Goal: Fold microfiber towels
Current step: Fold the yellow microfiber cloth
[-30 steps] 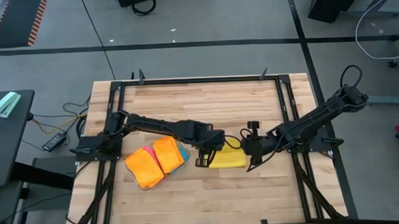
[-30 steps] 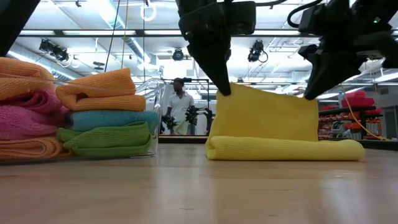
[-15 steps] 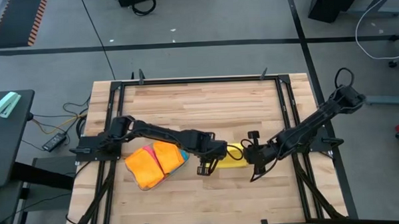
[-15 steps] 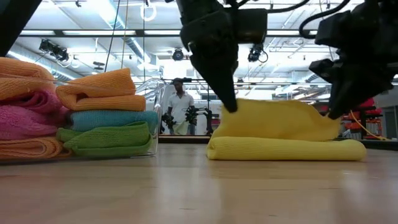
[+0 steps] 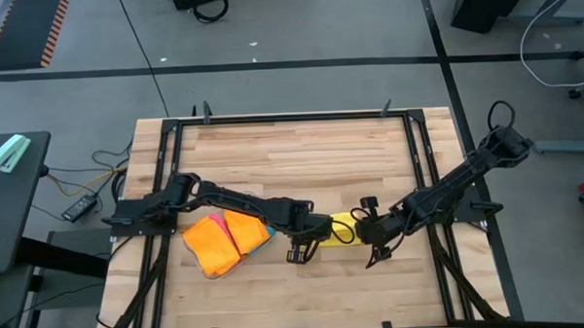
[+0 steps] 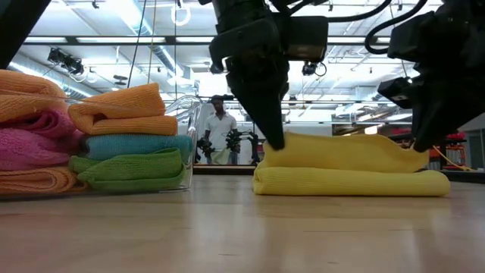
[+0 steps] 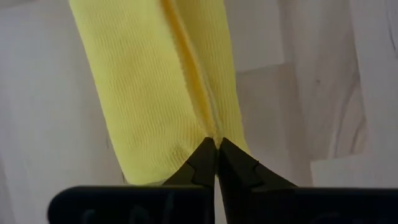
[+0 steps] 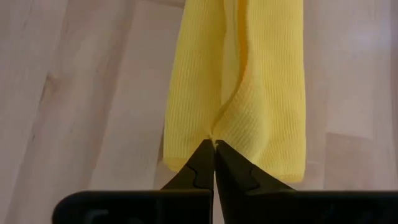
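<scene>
From above, a pale wood-plank worktop (image 5: 292, 154) in a black frame stands on grey floor. The yellow towel (image 5: 339, 230) lies folded at its centre between both pincers, beside stacked towels (image 5: 226, 239).

At table height, the left pincer (image 6: 274, 142) and right pincer (image 6: 421, 144) each pinch the yellow towel's upper layer (a person stands in the bright room behind).

Both wrist views show fingertips closed on yellow cloth.

A light wooden table (image 5: 292, 154) framed by black rails fills the middle. A clear plastic tray (image 6: 184, 114) stands at its left. Far behind, a person (image 6: 220, 129) stands in the room. On the floor left of the table lie cables (image 5: 97, 171)
</scene>
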`<state>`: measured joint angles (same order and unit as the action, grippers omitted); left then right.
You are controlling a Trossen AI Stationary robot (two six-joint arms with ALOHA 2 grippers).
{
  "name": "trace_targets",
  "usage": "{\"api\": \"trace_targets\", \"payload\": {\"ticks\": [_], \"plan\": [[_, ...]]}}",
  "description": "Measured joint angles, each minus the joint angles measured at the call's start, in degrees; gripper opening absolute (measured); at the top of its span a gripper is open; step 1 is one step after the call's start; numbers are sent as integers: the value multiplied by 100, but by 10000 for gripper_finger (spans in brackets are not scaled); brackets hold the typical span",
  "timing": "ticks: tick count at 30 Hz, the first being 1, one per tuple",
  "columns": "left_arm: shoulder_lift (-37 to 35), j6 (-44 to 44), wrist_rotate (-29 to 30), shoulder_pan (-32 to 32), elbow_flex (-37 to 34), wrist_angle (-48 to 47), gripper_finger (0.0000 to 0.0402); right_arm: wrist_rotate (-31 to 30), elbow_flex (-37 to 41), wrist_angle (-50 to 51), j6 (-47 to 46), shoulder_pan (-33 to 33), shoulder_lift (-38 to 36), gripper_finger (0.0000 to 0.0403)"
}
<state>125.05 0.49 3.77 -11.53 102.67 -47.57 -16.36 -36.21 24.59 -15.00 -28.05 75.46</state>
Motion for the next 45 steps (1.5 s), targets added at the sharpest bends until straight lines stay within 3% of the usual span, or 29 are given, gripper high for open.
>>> {"api": "trace_targets", "payload": {"ticks": [8, 16, 21, 27, 34, 39, 45], "plan": [[66, -98, -84, -56, 0, -121, 26, 134, 0, -127, -60, 0, 5, 37], [175, -136, -107, -141, 9, -127, 22, 670, 0, -355, -178, -37, 550, 77], [205, 3, -99, -281, 0, -195, 63, 817, 4, -144, -439, -32, 622, 114], [205, 18, -120, -365, 41, -193, 115, 858, -107, 207, -593, -22, 176, 150], [205, 17, -103, -339, 42, -263, 162, 372, -138, 189, -405, -28, -208, 158], [143, 17, -104, -341, 44, -355, 173, -130, 25, -661, -134, -17, -174, 159], [-48, 7, -99, -328, 50, -274, 168, -198, 743, -2427, 46, 141, -105, 159]]}}
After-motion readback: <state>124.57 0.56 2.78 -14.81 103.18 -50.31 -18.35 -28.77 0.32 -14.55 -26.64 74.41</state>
